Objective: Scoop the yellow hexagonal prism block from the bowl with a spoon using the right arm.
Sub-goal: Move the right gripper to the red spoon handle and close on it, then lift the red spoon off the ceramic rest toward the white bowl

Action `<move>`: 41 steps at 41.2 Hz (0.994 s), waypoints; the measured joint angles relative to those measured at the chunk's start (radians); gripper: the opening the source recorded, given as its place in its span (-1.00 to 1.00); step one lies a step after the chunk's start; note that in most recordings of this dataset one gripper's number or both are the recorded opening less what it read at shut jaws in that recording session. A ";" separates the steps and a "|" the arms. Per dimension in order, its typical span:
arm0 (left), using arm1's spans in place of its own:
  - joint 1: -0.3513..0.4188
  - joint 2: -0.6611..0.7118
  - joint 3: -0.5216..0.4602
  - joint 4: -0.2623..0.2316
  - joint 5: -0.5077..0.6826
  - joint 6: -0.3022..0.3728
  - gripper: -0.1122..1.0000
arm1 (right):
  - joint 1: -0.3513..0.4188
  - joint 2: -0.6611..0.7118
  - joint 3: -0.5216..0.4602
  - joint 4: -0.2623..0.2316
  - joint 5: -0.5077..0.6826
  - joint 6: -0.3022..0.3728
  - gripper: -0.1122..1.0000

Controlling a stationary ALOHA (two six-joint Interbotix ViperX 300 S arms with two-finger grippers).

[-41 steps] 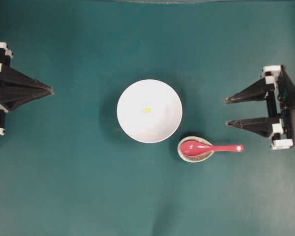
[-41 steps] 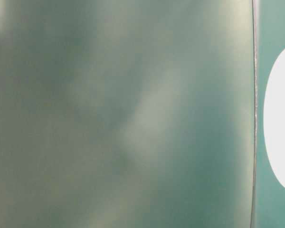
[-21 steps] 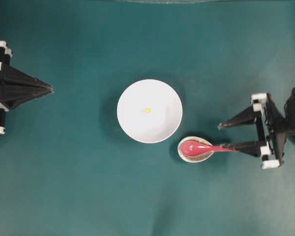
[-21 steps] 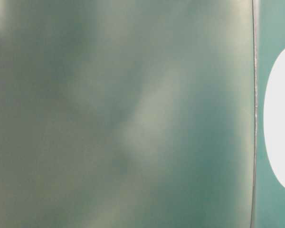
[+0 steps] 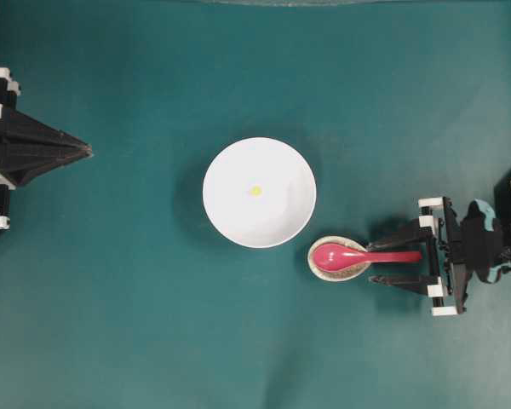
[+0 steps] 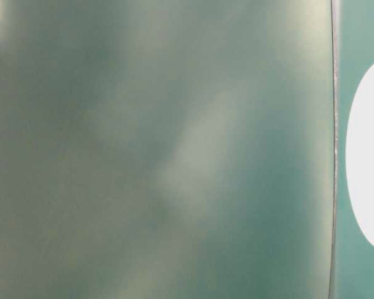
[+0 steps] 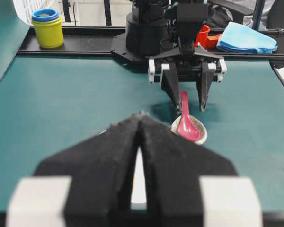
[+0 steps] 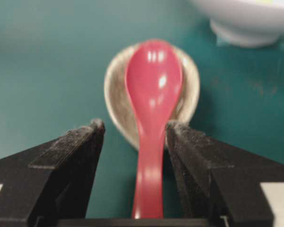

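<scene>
1. the left end effector point(image 5: 87, 152) is sitting at the far left of the teal tabletop point(image 5: 136, 324), its two tapered jaws pressed together to a point and gripping nothing.
2. well to its right, the bowl point(image 5: 259, 192) is resting on the tabletop, with the yellow hexagonal prism block point(image 5: 255, 190) lying near the middle of its floor, apart from both end effectors.
3. just beside the bowl's lower right, the spoon point(image 5: 358, 255) is lying with its scoop in a small speckled spoon rest point(image 5: 338, 271) and its handle pointing toward the right end effector point(image 5: 373, 262).
4. the right end effector is spreading its jaws wide, one on each side of the spoon's handle; in the right wrist view one jaw is looking very near the handle, though i cannot tell if it touches.
</scene>
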 measured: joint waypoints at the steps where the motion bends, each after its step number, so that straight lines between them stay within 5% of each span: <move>1: 0.000 0.000 0.000 0.000 0.000 0.000 -0.74 | 0.000 0.009 0.000 0.000 -0.002 0.006 0.26; 41: 0.002 0.002 0.000 -0.002 0.000 0.000 -0.74 | 0.000 0.025 0.015 0.003 -0.034 0.009 0.06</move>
